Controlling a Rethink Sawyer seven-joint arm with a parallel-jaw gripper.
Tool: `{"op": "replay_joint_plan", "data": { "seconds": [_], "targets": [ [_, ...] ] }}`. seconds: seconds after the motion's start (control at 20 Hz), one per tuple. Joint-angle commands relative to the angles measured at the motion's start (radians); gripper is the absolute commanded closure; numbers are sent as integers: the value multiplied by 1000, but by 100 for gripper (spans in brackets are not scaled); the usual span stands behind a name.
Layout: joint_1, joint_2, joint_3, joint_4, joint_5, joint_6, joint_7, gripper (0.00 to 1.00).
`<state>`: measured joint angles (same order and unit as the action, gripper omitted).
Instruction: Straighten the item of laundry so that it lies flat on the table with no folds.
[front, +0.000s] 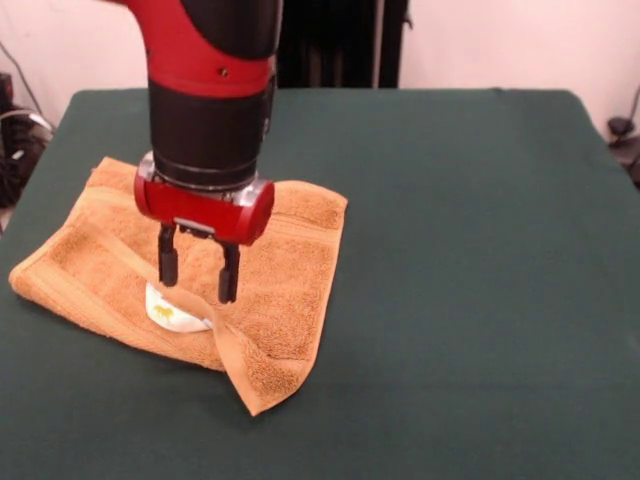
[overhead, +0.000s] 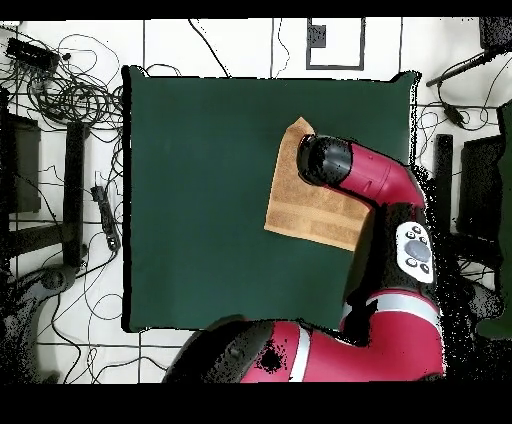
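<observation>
The orange-tan towel lies on the left part of the dark green table in the front view. Its near corner is folded over into a pointed flap, and a small white label shows at the near edge. My gripper hangs straight down over the towel's near-left part, fingers open, tips several centimetres above the cloth beside the label. It holds nothing. In the overhead view the arm covers the towel's right part, and the towel shows to its left.
Cables and stands lie on the floor around the table in the overhead view. The table's green top stretches wide to the right of the towel in the front view.
</observation>
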<state>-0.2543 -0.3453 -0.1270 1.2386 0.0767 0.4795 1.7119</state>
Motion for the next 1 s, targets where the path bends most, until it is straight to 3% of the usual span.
{"op": "replay_joint_plan", "data": {
  "seconds": [0.05, 0.45, 1.0],
  "targets": [
    [11, 88, 105, 121, 22, -50, 178, 0],
    [19, 104, 97, 123, 20, -85, 186, 0],
    [35, 87, 82, 120, 17, -35, 170, 0]
  ]
}}
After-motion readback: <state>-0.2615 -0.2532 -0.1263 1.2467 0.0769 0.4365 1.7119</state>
